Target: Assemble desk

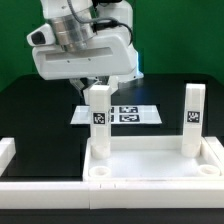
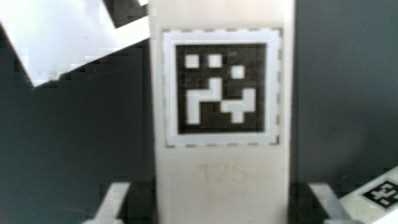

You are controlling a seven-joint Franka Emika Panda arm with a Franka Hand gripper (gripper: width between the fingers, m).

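The white desk tabletop (image 1: pixel 150 160) lies with its rim up at the front of the exterior view. A tagged white leg (image 1: pixel 98 118) stands upright in its back corner on the exterior view's left. My gripper (image 1: pixel 98 92) comes down behind that leg and is shut on another white leg. In the wrist view the held leg (image 2: pixel 221 100) fills the middle, tag facing the camera. It sits between my gripper's (image 2: pixel 221 200) two fingers (image 2: pixel 118 200). A second leg (image 1: pixel 192 115) stands upright in the back corner on the exterior view's right.
The marker board (image 1: pixel 128 113) lies flat on the black table behind the tabletop. Part of it shows behind the leg in the wrist view, marker board (image 2: pixel 71 40). A low white border wall (image 1: pixel 10 155) runs along the exterior view's left and front.
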